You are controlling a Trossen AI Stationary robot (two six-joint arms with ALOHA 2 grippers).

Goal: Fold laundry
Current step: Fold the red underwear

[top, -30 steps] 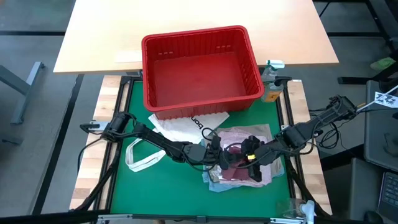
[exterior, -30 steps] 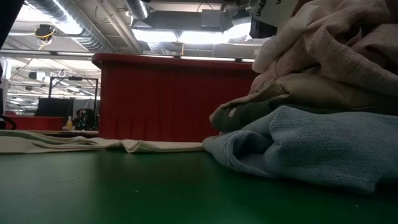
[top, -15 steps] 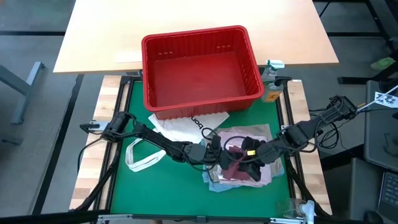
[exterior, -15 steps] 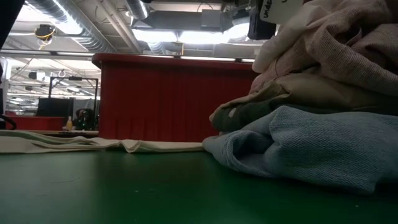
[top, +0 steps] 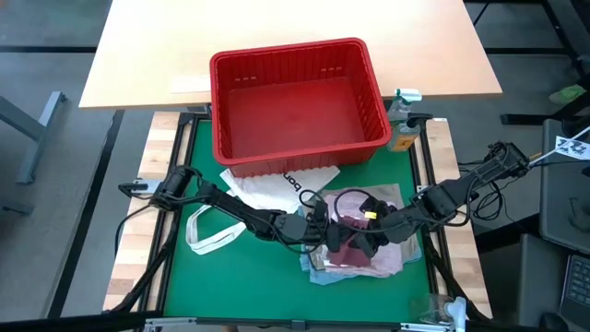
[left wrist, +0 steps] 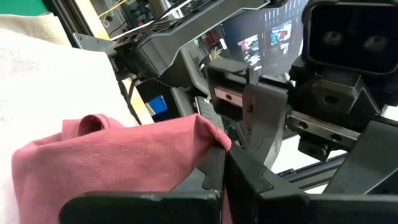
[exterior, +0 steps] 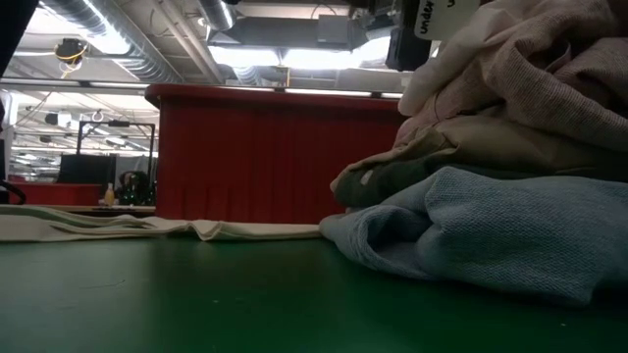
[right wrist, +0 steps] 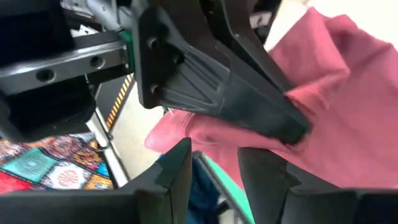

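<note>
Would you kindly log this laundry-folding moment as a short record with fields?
Left pincer: shut on the maroon garment, over the laundry pile
Right pincer: fingers apart beside the same garment, grip unclear
Pile layers: pink on top, khaki, light blue lowest
Red basket: behind the pile
White tote bag: flat on the green mat

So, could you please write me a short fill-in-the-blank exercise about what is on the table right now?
1. The left pincer is shut on a fold of the ____ garment.
2. The red basket holds ____.
3. In the low view, the lowest garment in the laundry pile is light ____.
4. The white tote bag lies partly under the ____.

Missing words: maroon; nothing; blue; basket
</note>
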